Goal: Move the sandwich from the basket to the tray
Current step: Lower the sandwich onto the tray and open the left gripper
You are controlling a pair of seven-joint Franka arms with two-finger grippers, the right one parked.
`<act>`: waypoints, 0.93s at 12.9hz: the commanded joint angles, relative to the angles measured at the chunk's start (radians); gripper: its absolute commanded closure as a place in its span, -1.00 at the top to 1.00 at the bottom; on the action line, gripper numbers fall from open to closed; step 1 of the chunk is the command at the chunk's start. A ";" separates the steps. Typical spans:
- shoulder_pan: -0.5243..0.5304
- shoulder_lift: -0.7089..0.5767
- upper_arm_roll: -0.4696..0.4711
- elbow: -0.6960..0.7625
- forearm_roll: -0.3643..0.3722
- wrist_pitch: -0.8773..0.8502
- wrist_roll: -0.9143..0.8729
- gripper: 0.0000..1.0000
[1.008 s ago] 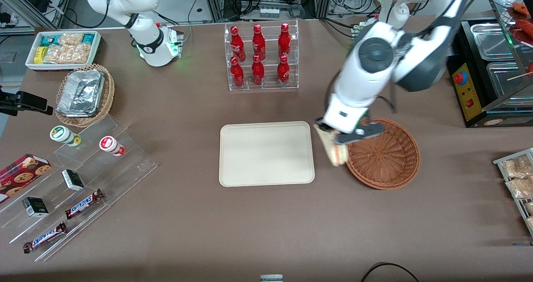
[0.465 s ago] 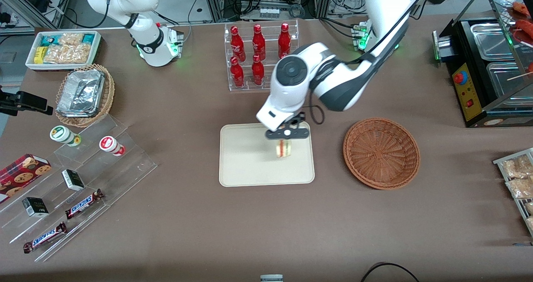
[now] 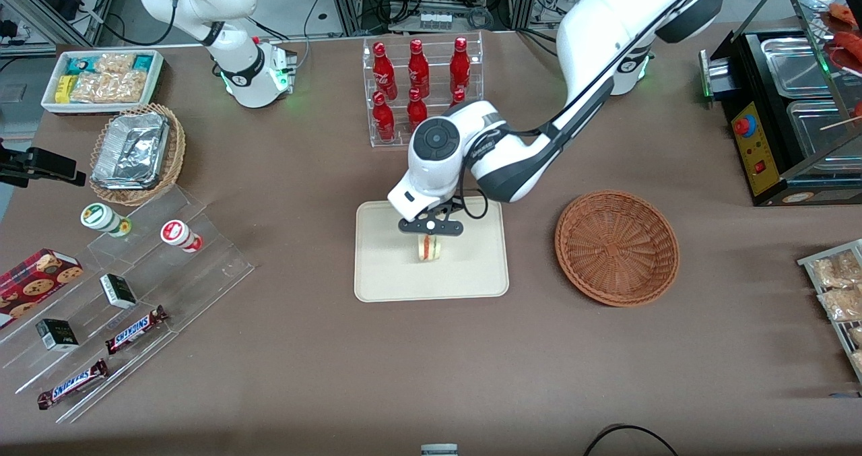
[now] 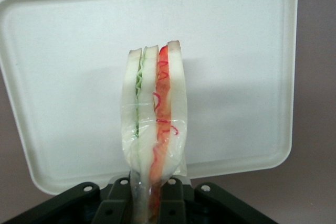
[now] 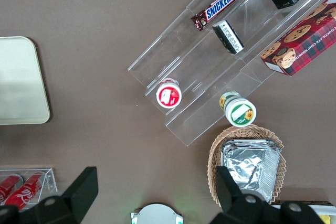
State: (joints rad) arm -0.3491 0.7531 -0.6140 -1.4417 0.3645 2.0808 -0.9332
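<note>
The sandwich (image 3: 428,248) is held upright over the middle of the tray (image 3: 384,274), pinched at one end by the tool (image 3: 429,230), whose fingers (image 4: 170,203) are pressed against the clear wrap. In the left wrist view the sandwich (image 4: 154,124) is seen edge-on, its green layer and red-orange layer standing between pale bread slices, with the cream tray (image 4: 247,66) spread beneath it; whether the wedge is touching the tray surface cannot be told. The basket (image 3: 617,247) is seen lying beside the tray toward the working arm's end of the tabletop (image 3: 431,368), with nothing visible in it. A clear rack of 6 red bottles (image 3: 423,92) is set farther from the front camera than the tray. Toward the parked arm's end, a clear stepped display (image 3: 128,287) is laid out with 2 Snickers bars (image 3: 135,329), small dark boxes and 2 round tubs, and near it a tan wicker basket of foil trays (image 3: 135,153) is seen.
</note>
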 commanded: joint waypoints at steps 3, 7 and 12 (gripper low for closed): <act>-0.031 0.083 0.008 0.044 0.106 0.024 -0.078 -1.00; -0.033 0.110 0.008 0.049 0.111 0.033 -0.076 -1.00; -0.042 0.138 0.016 0.049 0.154 0.059 -0.076 -0.34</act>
State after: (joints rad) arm -0.3660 0.8709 -0.6127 -1.4298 0.4792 2.1392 -0.9878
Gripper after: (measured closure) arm 0.841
